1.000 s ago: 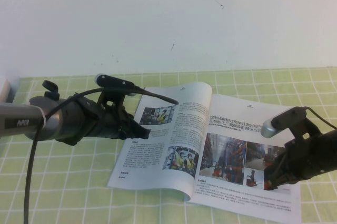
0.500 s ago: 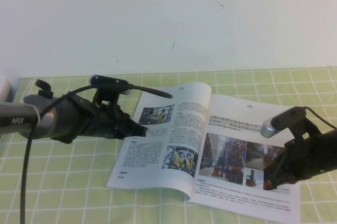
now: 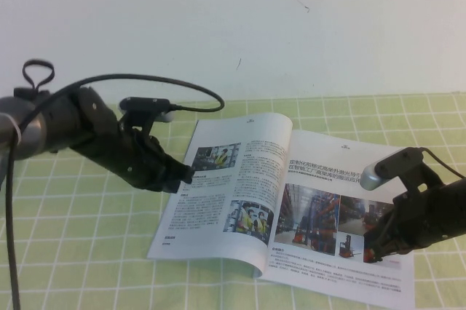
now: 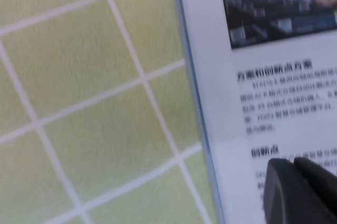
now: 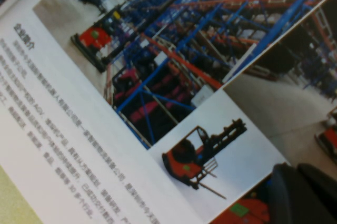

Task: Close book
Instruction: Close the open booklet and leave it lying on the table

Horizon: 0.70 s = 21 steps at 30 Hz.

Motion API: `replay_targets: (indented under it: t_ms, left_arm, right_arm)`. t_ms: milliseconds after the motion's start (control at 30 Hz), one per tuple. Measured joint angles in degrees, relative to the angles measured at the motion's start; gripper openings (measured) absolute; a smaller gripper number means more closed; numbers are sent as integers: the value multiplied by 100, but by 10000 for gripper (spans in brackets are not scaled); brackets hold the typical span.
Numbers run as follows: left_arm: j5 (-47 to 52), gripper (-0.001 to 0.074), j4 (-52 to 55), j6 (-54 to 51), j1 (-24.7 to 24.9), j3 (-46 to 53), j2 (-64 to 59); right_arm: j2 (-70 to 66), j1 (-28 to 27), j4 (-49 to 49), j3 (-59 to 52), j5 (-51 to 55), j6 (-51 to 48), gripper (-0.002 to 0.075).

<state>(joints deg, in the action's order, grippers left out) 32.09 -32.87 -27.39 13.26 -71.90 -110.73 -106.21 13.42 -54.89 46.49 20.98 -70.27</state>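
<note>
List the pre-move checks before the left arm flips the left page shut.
1. Book open, lying on the checked cloth: ok.
2. Left tool at the outer edge of the left page: ok.
3. Page edge held by the left tool: not ok. The tool is shut, its tip over the print and the edge beside it.
4. Right tool pressing the right page: cannot tell. It is shut, low over the photos.
5. Closing path free: not ok. The right tool sits over the right page.
</note>
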Motion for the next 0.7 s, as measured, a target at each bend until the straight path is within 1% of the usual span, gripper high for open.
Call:
replay_targets:
  t_ms: [100,233,500,700]
  left_arm:
    - [402,-3,812,664,0,-429,0]
    - [444,-3,1508,1241,0,-857,0]
    - [470,-3,1701,1478,0,-980,-425]
    - [515,-3,2014,1567,315,-980,-611]
  right_arm:
    - [0,0,0,0,7,0,-3]
    - [0,0,0,0,7,0,-3]
    - [0,0,0,0,12,24,-3]
    - [0,0,0,0,21,44,-3]
